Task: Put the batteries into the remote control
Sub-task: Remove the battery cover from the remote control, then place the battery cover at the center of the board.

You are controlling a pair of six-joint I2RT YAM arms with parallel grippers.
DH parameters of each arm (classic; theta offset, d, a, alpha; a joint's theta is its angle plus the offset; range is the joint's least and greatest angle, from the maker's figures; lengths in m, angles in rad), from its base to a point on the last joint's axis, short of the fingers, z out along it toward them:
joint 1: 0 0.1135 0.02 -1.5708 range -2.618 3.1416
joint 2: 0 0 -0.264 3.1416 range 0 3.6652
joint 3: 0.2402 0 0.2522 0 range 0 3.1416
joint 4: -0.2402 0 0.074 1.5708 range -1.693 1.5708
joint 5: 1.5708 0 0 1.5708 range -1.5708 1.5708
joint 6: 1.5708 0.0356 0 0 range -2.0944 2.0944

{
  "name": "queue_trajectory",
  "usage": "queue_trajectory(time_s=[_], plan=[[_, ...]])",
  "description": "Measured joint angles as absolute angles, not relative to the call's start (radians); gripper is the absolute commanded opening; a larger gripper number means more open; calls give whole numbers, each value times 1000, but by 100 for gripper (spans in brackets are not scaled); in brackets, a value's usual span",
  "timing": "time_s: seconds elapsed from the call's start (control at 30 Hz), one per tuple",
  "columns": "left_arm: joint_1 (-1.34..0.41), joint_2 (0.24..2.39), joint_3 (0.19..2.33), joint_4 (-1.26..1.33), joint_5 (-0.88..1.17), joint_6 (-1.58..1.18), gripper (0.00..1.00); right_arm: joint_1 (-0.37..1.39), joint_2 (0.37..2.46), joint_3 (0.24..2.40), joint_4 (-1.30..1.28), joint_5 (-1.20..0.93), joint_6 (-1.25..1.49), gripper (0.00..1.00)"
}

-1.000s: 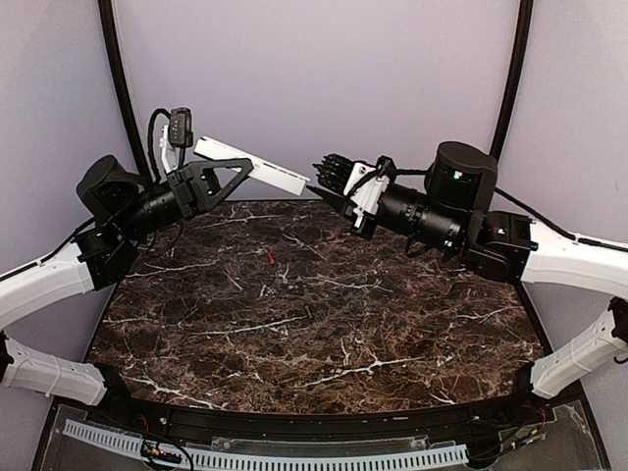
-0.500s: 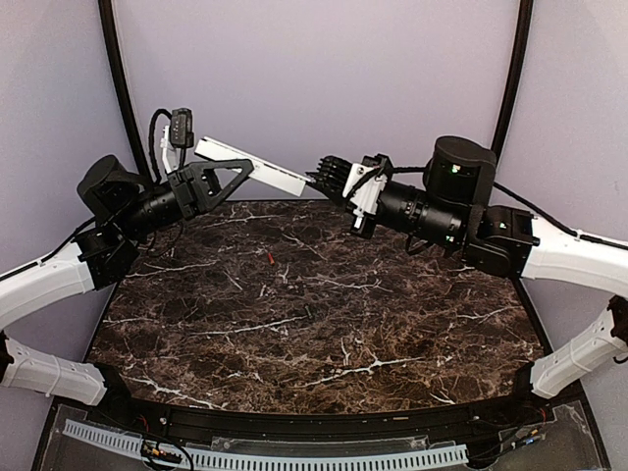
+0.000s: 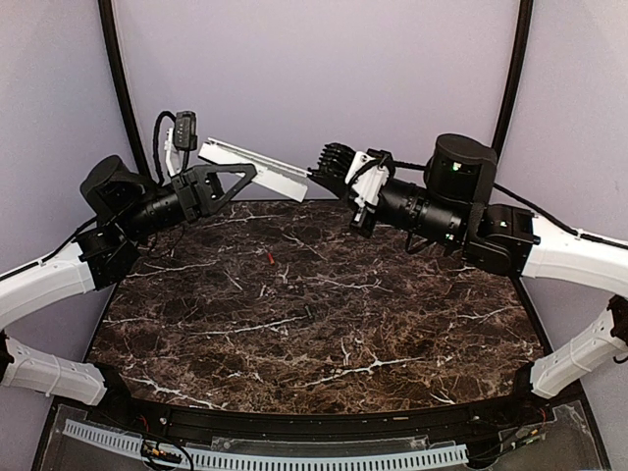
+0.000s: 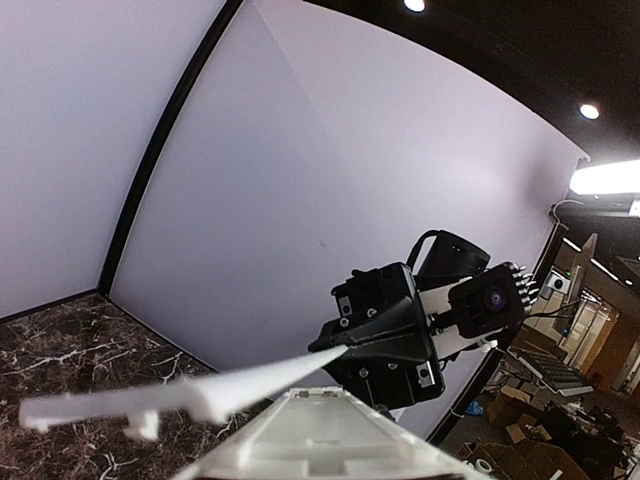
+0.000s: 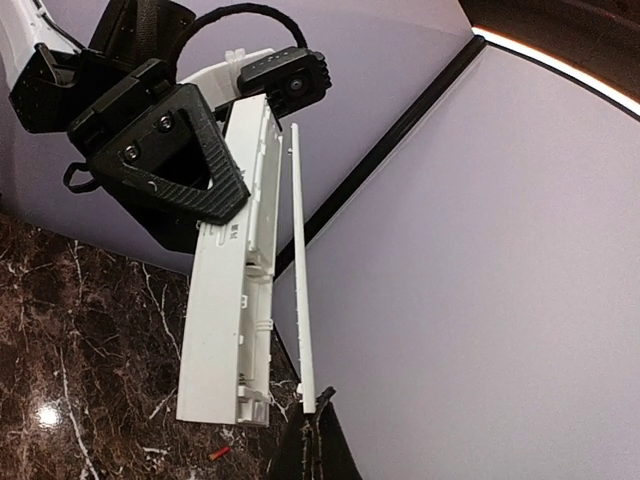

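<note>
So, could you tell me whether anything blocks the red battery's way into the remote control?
Yes: the thin white cover, pinched in the right gripper, lies alongside the remote control's open side, held aloft by the left gripper.

Robotics lab, seen past a walled test cell.
Cluttered benches (image 4: pixel 588 312) and ceiling lights (image 4: pixel 590 111) are seen at the left wrist view's right edge.

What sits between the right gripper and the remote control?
A thin white strip, pinched in the right gripper, stands alongside the remote control; the right wrist view shows it.
</note>
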State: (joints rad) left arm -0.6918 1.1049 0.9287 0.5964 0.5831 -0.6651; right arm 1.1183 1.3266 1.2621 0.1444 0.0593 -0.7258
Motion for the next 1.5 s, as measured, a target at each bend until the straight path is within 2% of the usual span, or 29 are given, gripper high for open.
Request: queue_trajectory(time_s=[0.4,0.63,0.9,1.0,1.17,1.4,1.5], plan=[[-692,1105,925,574,559,-630,0,1044,1322,1279,112,152,-349,0],[-692,1068,907,508,515,-566,0,883,1282,1254,-141,245,131,0],[-692,1016,907,461,481,-497,0,632,1107,817,-270,93,623,0],[-692,1016,906,458,480,-491,0,574,1083,672,-286,4,733,0],[-692,1015,900,450,479,-489,0,508,1075,574,-277,-106,815,0],[-692,1014,900,445,477,-488,0,427,1121,559,-249,-184,838,20],[-692,1009,900,436,474,-482,0,411,1136,546,-245,-192,839,32]])
